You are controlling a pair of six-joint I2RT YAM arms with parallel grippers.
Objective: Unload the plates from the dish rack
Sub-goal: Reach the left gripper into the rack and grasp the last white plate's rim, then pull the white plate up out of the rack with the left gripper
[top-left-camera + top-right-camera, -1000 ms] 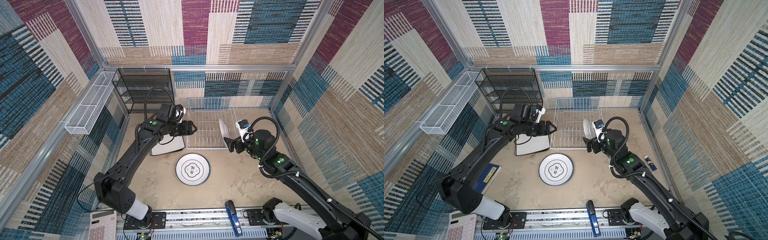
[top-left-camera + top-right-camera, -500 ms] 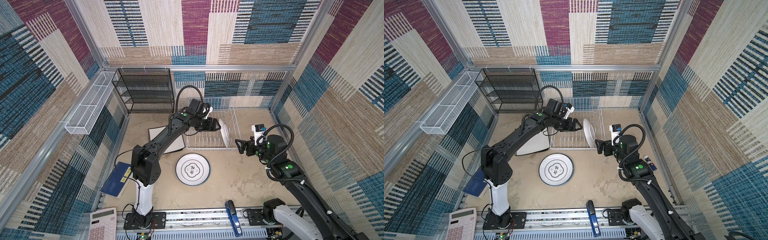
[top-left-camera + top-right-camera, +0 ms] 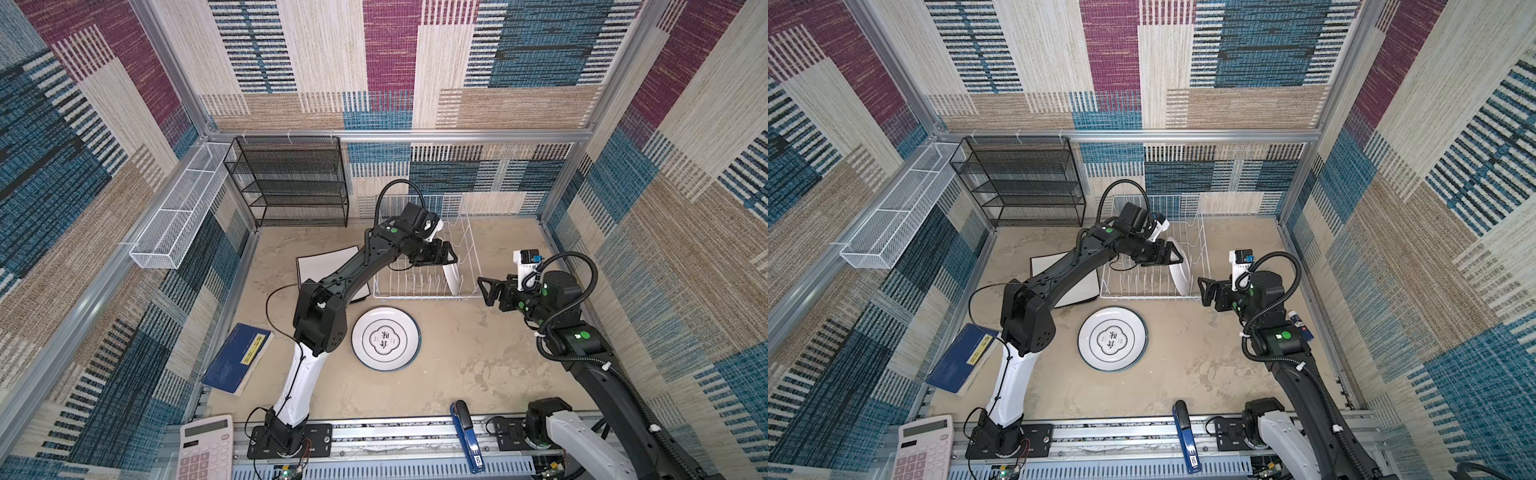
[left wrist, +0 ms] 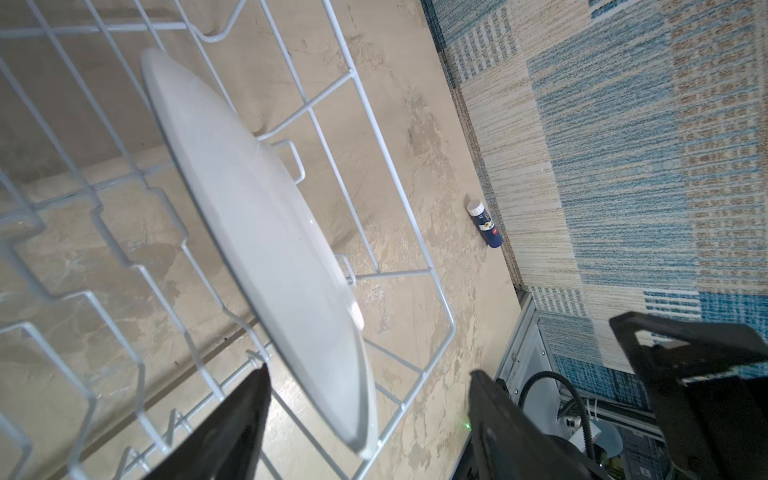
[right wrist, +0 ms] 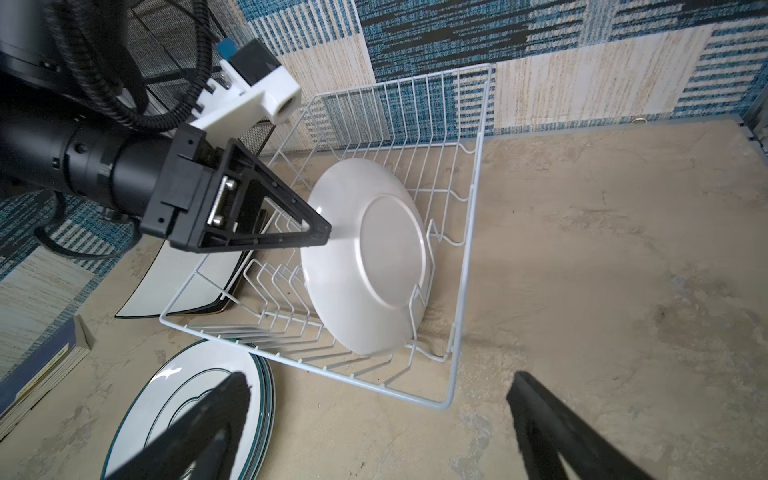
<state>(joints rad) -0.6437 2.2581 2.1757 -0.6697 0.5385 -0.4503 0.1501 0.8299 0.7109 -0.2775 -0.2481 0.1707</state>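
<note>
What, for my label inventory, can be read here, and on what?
No text reads clearly.
Round white printed plate lying flat: two dark characters, too small.
Dark blue book: yellow label, print too small.
Blue stapler: white label, blurred.
Blue glue stick: label blurred.
Pink calculator: keys too small.

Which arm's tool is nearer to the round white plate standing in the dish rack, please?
Left. The left tool straddles the top rim of the plate with open jaws; the right tool hangs open outside the dish rack, apart from the plate.
</note>
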